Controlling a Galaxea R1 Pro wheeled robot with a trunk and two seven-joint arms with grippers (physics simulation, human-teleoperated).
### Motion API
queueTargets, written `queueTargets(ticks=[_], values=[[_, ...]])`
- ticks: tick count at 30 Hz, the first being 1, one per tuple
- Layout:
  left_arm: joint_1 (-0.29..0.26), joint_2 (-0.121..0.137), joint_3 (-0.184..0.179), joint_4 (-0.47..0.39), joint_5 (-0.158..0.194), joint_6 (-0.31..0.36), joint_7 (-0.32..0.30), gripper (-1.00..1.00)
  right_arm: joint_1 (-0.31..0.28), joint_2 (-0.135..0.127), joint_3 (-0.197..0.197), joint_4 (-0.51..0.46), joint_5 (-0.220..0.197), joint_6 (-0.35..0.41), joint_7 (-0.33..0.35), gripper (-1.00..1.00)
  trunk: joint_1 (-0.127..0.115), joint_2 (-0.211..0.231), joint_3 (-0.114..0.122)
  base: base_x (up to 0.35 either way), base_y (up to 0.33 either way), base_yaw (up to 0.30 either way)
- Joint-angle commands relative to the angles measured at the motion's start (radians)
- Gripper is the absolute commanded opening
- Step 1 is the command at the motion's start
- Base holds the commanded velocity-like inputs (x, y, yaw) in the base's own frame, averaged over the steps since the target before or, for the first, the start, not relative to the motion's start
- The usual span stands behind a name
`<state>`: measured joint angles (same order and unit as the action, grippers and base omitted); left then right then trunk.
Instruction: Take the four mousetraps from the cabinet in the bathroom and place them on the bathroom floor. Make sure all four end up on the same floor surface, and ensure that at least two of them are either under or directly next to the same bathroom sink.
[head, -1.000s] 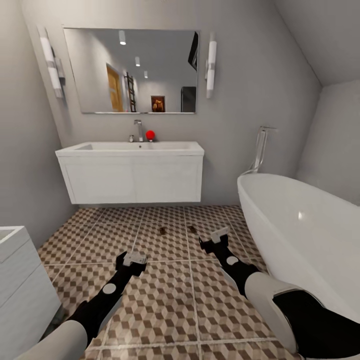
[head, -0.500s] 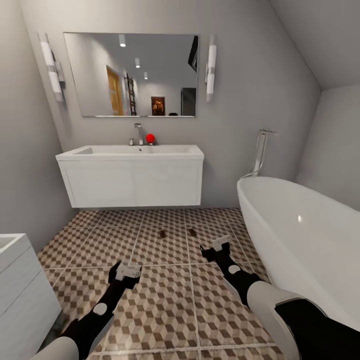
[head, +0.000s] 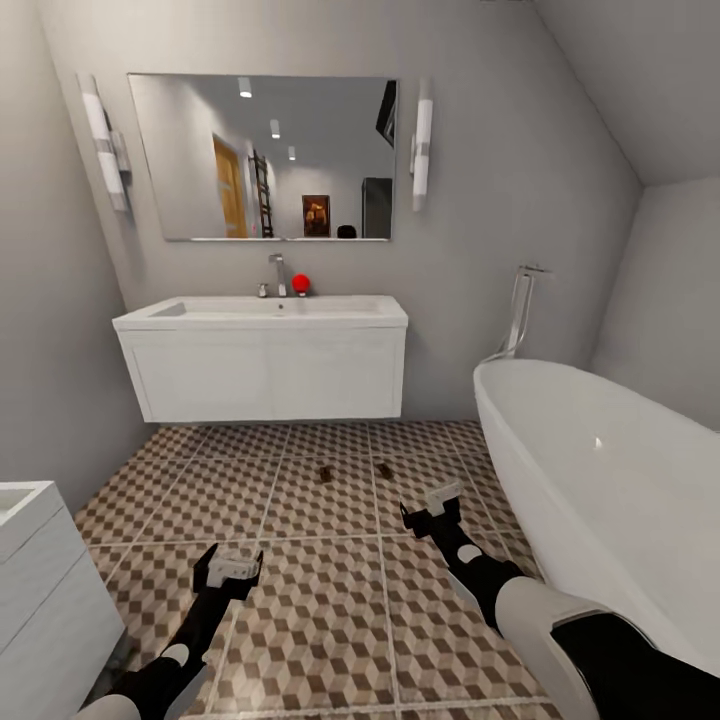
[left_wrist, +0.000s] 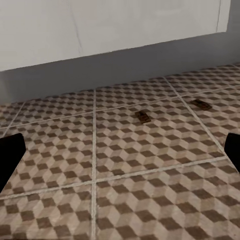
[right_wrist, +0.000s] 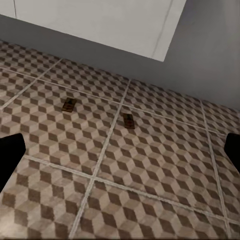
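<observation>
Since a second ago the view has slid down-frame: camera rising, left gripper drawn lower in frame. Both grippers spread wide and empty, right gripper low over the floor. Two traps lie mid-frame on tile just ahead of the sink: left trap, right trap, slightly apart. Likely two placed, two remaining; next calls for a return to the cabinet.

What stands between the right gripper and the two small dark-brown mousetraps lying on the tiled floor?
Nothing visible does. Only bare cube-patterned floor tiles separate the right gripper from the two flat dark-brown wooden mousetraps, which lie in front of the white wall-hung vanity sink.
</observation>
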<state>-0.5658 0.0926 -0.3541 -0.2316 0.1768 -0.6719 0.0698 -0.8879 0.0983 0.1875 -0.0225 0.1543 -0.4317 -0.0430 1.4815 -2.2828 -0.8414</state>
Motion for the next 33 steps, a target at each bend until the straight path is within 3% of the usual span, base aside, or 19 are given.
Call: queueTargets(ticks=[1,8,14,33], values=[[-0.001,0.002,-0.009,0.006,0.01,-0.01,0.007,1.0,0.002,0.0,0.001,0.001,0.008,-0.002,-0.005,1.0,-0.004,0.007,0.002,0.0,0.0,0.0],[0.0,0.006,-0.009,0.063,0.043,-0.074,0.006,1.0,0.034,-0.001,0.0,0.001,0.008,-0.004,-0.005,1.0,-0.031,0.056,0.024,0.0,0.0,0.0],[0.0,0.007,-0.009,0.096,0.048,-0.115,0.005,1.0,0.058,-0.002,0.0,0.001,0.008,-0.004,-0.005,1.0,-0.054,0.098,0.043,0.0,0.0,0.0],[0.001,0.006,-0.011,0.189,0.049,-0.136,-0.002,1.0,0.131,-0.001,0.0,0.002,0.008,-0.077,-0.006,1.0,-0.127,0.231,0.102,0.0,0.0,0.0]])
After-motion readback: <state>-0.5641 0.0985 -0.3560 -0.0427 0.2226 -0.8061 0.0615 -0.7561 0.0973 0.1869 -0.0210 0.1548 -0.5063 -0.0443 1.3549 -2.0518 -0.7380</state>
